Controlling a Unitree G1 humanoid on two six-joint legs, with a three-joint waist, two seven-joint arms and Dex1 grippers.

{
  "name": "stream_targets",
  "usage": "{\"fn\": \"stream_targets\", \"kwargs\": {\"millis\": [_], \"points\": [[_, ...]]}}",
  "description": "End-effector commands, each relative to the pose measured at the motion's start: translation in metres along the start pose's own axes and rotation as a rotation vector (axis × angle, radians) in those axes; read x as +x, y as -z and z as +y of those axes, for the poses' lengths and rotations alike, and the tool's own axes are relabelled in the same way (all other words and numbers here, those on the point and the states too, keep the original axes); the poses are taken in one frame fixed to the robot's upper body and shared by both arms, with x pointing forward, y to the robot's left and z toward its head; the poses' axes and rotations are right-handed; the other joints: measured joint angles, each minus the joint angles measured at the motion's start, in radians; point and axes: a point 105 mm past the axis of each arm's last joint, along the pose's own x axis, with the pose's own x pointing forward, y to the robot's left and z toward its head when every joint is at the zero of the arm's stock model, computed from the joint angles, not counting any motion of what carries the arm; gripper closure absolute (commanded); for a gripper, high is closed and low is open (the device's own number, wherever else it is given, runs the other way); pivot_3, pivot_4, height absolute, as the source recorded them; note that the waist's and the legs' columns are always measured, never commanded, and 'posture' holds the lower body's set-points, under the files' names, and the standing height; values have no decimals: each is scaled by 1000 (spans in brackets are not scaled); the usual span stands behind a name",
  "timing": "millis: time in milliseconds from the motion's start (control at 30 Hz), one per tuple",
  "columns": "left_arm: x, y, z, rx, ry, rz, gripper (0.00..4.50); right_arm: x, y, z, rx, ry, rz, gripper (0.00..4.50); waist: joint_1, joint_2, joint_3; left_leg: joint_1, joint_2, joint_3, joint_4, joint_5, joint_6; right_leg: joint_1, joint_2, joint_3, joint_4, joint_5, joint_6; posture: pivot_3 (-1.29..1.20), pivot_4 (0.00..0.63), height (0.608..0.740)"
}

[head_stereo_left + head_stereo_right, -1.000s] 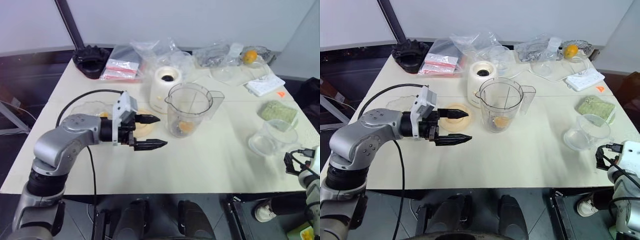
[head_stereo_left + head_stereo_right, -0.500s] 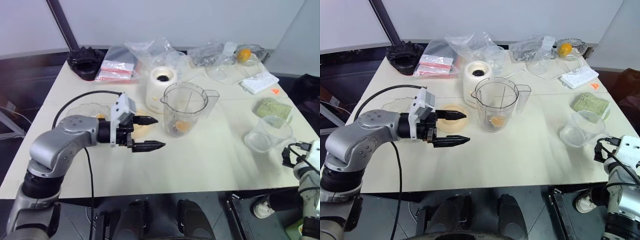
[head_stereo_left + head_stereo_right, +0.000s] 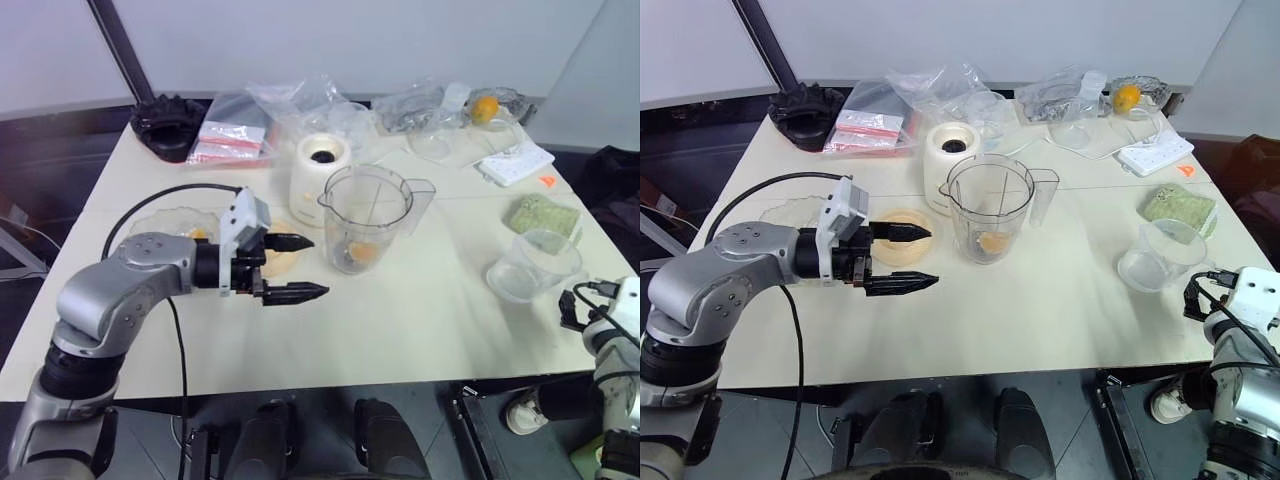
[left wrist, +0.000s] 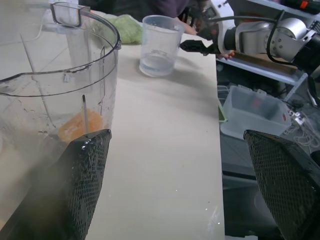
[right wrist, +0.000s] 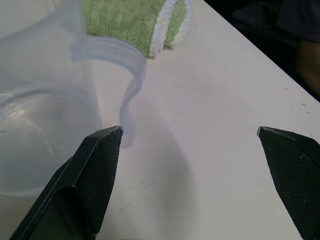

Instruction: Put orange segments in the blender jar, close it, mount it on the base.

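Cream desk in front of me carries the jar upright near its middle, just in front of the white base and not yet mounted, with at least one orange segment already lying at its bottom. My left end effector hovers with fingers spread wide and empty just beside the jar, over its round cream lid, while my right end effector is also wide and empty at the desk's right edge by a clear cup. By my reckoning loading has begun, and closing the jar and seating it on the base are both left.
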Motion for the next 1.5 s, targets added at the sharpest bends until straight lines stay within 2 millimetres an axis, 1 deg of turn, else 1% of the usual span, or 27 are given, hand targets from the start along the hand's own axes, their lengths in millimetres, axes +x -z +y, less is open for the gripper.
{"fn": "stream_targets", "kwargs": {"millis": [33,233,467,533,667,767,867,967,1067,1167,1233,1267,1400,1500], "points": [[2,-9,-3,39,15,-13,90,1,-18,0,5,-4,-60,0,0,0,0,0,0,0,0,0,0,0,0,0,0,0,0,0,150,740],[2,-9,-4,43,16,-9,90,7,-24,7,13,-28,-71,0,0,0,0,0,0,0,0,0,0,0,0,0,0,0,0,0,150,740],[2,-10,-3,48,16,-5,90,22,-26,-1,10,26,-79,0,-2,0,0,0,0,1,0,0,0,0,0,1,0,0,0,0,150,740],[2,-10,-3,49,14,-3,90,29,-23,-5,22,48,-67,0,-3,0,0,0,0,1,0,0,0,0,0,1,0,0,0,0,150,740],[2,-10,-3,47,10,0,90,41,-13,-5,-4,38,-61,0,-4,0,0,1,0,2,-1,0,0,0,0,2,0,0,0,0,150,740],[3,-10,-2,47,7,2,90,47,-12,-7,-29,24,-72,0,-4,0,0,1,0,2,-1,0,0,0,1,2,0,0,0,0,150,740],[2,-9,-2,44,4,3,90,50,-9,-4,-62,-26,-74,0,-5,0,0,1,0,3,-1,0,0,0,1,3,0,0,0,0,150,740],[3,-9,-1,43,3,4,90,53,-8,0,-117,-72,-87,0,-6,-1,1,2,0,3,-1,0,0,1,1,3,-1,0,0,0,150,740],[4,-9,-1,42,5,6,90,56,-11,-1,-129,-75,-100,0,-8,-1,1,3,0,3,-1,0,0,2,1,3,-1,0,0,0,150,740],[4,-9,-1,42,4,8,0,58,-15,0,-133,-78,-119,824,-8,-1,1,4,1,3,-1,0,0,2,1,3,-1,0,0,0,150,740],[3,-8,-1,41,4,10,0,60,-17,2,-139,-85,-131,1805,-8,-1,1,4,1,3,-1,0,0,3,2,3,-1,0,0,0,150,740],[3,-8,-2,41,4,12,0,60,-19,4,-144,-91,-138,2381,-7,-1,1,4,1,3,-1,0,0,3,2,4,-1,0,0,0,150,740],[2,-8,-6,43,9,17,0,61,-20,8,-142,-100,-147,4449,-5,-1,1,4,1,3,-1,0,0,3,2,4,-1,0,0,0,150,740],[1,-9,-7,43,8,19,0,62,-20,10,-138,-102,-151,4449,-6,-1,1,4,1,3,-1,0,0,3,2,4,-1,0,0,0,150,740]]}}
